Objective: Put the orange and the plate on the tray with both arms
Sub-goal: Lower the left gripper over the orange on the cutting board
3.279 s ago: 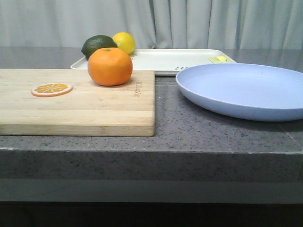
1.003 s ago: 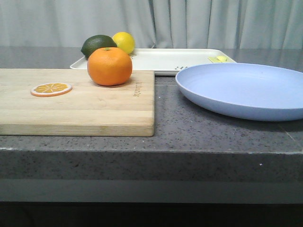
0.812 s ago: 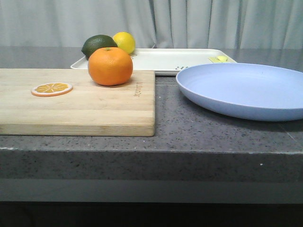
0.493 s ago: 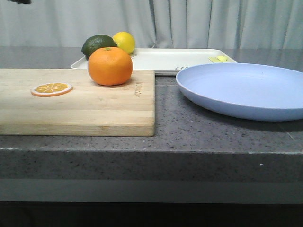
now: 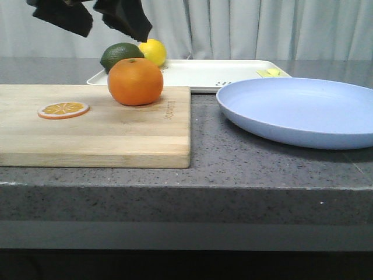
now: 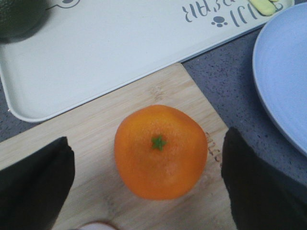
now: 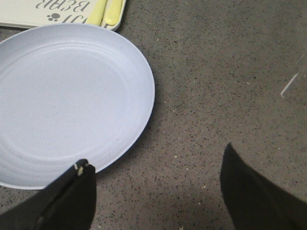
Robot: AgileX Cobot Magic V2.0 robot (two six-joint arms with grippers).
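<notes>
I see the grey speckled desk (image 5: 233, 169) filling the lower half of the front frame. On its left lies a light wooden cutting board (image 5: 93, 131), and to the right of centre sits the pale lavender-blue plate (image 5: 303, 111), flat on the desk and apart from the board. Behind both, in the upper middle of the frame, is the cream-white tray (image 5: 204, 74), with printed lettering and a small yellow piece near its right corner.

My left pincer (image 5: 93, 17) hangs at the upper left of the front frame, above the desk and touching nothing. In the left wrist view its two black fingers (image 6: 33, 187) stand wide apart on either side of the orange (image 6: 160, 151), which is centred between them, so it is not held. My right pincer (image 7: 156, 191) is likewise spread wide and empty in its wrist view, over bare desk at the plate's rim, one finger (image 7: 72, 199) overlapping the plate's edge in the picture.

The orange sits on the far right part of the board, near the tray's edge. Behind it, at the tray's left end, are a dark green avocado (image 5: 119, 55) and a yellow lemon (image 5: 153, 51). A thin orange slice (image 5: 63, 109) lies on the board's left part.
</notes>
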